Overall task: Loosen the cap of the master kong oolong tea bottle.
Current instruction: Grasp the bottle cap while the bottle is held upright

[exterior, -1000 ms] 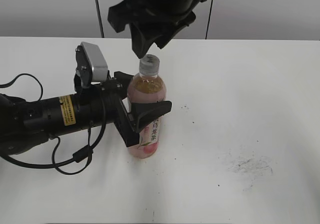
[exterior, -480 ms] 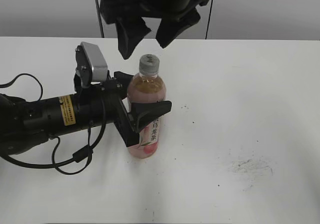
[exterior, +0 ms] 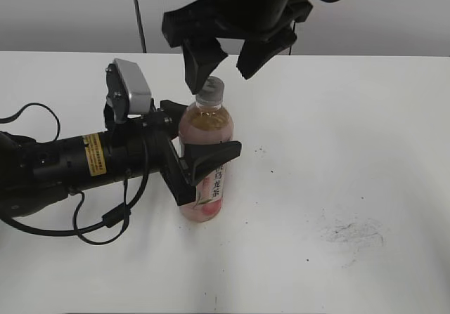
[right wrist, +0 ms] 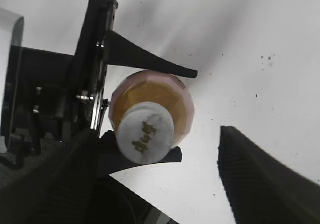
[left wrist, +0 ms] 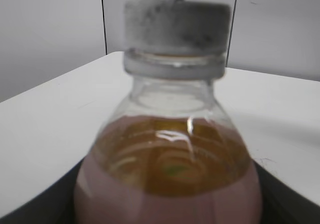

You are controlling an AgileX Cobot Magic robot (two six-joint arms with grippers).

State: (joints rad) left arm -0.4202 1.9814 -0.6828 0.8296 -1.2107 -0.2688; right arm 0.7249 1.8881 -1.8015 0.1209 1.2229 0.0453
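Left claw (exterior: pixel 204 163) clamps amber-filled bottle (exterior: pixel 205 152); right claw (exterior: pixel 221 64) wide above seemingly seated cap (exterior: pixel 209 89).

Black Chinese characters are printed in a vertical white strip on the pink label of the clear plastic tea bottle (exterior: pixel 205 166); they are too small to be read. A dark printed mark is seen on top of the round white plastic cap (right wrist: pixel 146 130), illegible. A yellow sticker (exterior: pixel 94 154) with tiny dark print is fixed on the black left arm, unreadable
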